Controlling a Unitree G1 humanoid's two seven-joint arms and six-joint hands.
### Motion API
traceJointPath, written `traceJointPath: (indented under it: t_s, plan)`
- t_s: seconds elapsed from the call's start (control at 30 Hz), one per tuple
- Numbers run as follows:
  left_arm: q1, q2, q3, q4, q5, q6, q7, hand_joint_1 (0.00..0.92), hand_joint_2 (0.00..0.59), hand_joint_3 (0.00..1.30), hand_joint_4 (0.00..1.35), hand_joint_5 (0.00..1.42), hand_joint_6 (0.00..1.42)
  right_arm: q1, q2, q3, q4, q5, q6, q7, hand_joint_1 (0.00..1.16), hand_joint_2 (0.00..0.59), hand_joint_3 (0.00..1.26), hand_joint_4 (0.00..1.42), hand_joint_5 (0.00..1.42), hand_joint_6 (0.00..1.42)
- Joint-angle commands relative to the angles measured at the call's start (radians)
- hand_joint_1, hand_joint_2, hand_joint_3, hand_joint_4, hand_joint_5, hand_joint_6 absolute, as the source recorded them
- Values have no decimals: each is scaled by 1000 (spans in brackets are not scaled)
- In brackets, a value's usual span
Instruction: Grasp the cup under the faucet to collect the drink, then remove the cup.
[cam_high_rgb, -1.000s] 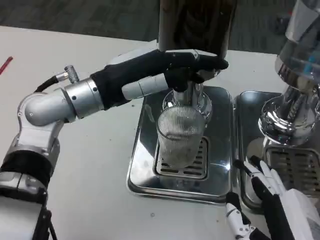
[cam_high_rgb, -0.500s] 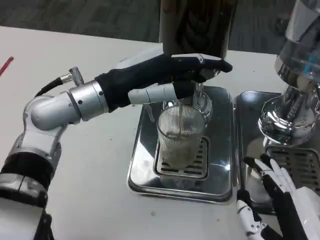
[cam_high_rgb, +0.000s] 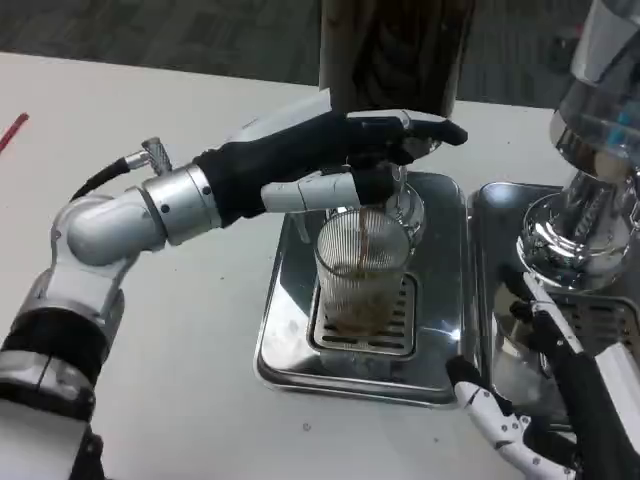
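Note:
A ribbed clear cup (cam_high_rgb: 362, 275) stands upright on the grate of a steel drip tray (cam_high_rgb: 288, 345), right under the faucet (cam_high_rgb: 402, 203) of a dark drink dispenser (cam_high_rgb: 395, 50). A thin brown stream falls into the cup, and a little brown drink lies at its bottom. My left hand (cam_high_rgb: 330, 150) reaches in from the left and holds the faucet lever, fingers over it and thumb beneath. My right hand (cam_high_rgb: 560, 400) hovers low at the right, to the right of the cup and apart from it. Its fingers are spread and it holds nothing.
A second shiny dispenser (cam_high_rgb: 590, 200) stands at the right on its own steel tray (cam_high_rgb: 490, 300), just behind my right hand. A red strip (cam_high_rgb: 12, 128) lies at the table's far left edge. White table surface stretches to the left of the drip tray.
A brown stream now runs into the cup and drink gathers at its bottom. My right hand has risen beside the tray's right edge. My left hand stays on the lever.

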Motion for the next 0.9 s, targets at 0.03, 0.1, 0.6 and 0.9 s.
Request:
traceJointPath:
  t_s: [0.03,0.1,0.6,0.9]
  plan:
    - [79,21,-53,55,112,65,-24,0,9,215,77,43,91,-67,-9,-19,60,89,-58,36,571,288,34,76,115,176]
    - [79,22,-54,55,112,64,-22,0,15,215,84,43,92,-84,-10,-21,80,110,-70,48,586,272,3,76,100,164]
    - [87,26,-57,40,114,57,-15,0,28,220,92,49,93,-221,-32,-34,211,218,-93,151,639,234,0,0,0,21]
    - [90,26,-55,33,113,59,-12,0,30,227,98,55,102,-288,-34,-40,283,258,-98,180,625,238,0,0,0,4]
